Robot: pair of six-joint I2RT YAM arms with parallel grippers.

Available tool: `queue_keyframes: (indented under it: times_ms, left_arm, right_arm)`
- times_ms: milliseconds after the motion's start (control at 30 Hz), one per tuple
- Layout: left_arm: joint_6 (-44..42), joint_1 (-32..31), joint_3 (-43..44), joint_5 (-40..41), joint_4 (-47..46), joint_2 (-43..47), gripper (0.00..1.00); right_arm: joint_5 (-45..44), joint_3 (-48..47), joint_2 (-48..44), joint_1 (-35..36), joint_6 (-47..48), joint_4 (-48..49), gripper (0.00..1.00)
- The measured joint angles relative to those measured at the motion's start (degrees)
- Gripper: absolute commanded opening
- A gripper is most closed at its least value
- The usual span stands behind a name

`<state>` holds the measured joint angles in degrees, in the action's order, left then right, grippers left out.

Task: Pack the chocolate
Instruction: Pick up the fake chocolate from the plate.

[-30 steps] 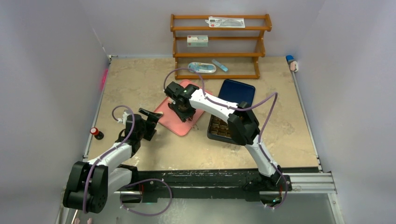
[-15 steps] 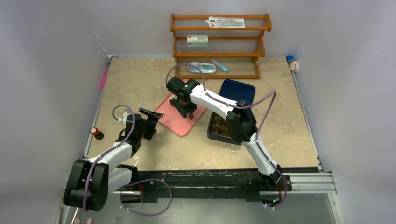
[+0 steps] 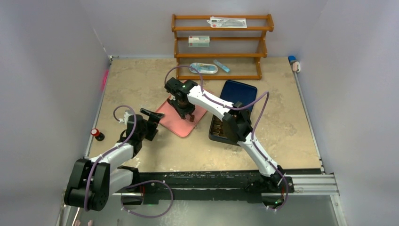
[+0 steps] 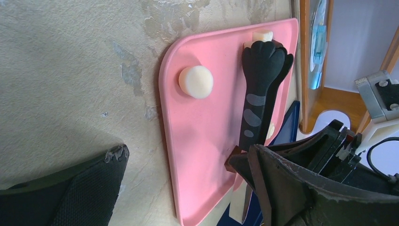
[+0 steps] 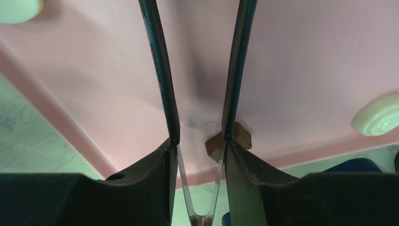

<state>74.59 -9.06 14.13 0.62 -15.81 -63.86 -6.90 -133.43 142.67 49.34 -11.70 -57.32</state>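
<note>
Beige mottled tabletop (image 3: 141,84), lavender walls. A wooden rack (image 3: 221,47) stands behind the pink tray (image 3: 174,123), a gridded box (image 3: 217,133) just right of it. Cream and brown chocolate (image 4: 195,81) lies on the tray. The right tool (image 3: 189,116) hangs over it, narrowly parted and holding black tongs. The left tool (image 3: 153,123), wide, sits beside the tray's left edge.

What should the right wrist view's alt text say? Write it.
The right claw, fingers parted, hangs over a pink tray, one finger crossing a small brown chocolate. A cream chocolate lies at right, another at upper left.
</note>
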Motion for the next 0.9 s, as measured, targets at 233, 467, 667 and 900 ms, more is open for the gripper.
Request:
queue_keyframes:
  times_ms: [233, 467, 667, 900]
  left_arm:
    - [0.3, 0.0, 0.0, 0.0, -1.4, -1.0, 1.0]
    - [0.4, 0.0, 0.0, 0.0, -2.3, -1.6, 1.0]
    - [0.5, 0.0, 0.0, -0.2, -2.7, -1.8, 1.0]
    - [0.9, 0.0, 0.0, -0.2, -2.1, -1.3, 1.0]
  right_arm:
    - [0.8, -4.9, 3.1, -0.2, 0.0, -1.6, 0.39]
    - [0.8, -4.4, 3.4, -0.2, -0.1, -2.3, 0.2]
    - [0.3, -1.6, 1.9, -0.2, -0.1, -1.9, 0.04]
    - [-1.1, 0.8, 0.4, -0.2, 0.0, -1.8, 0.0]
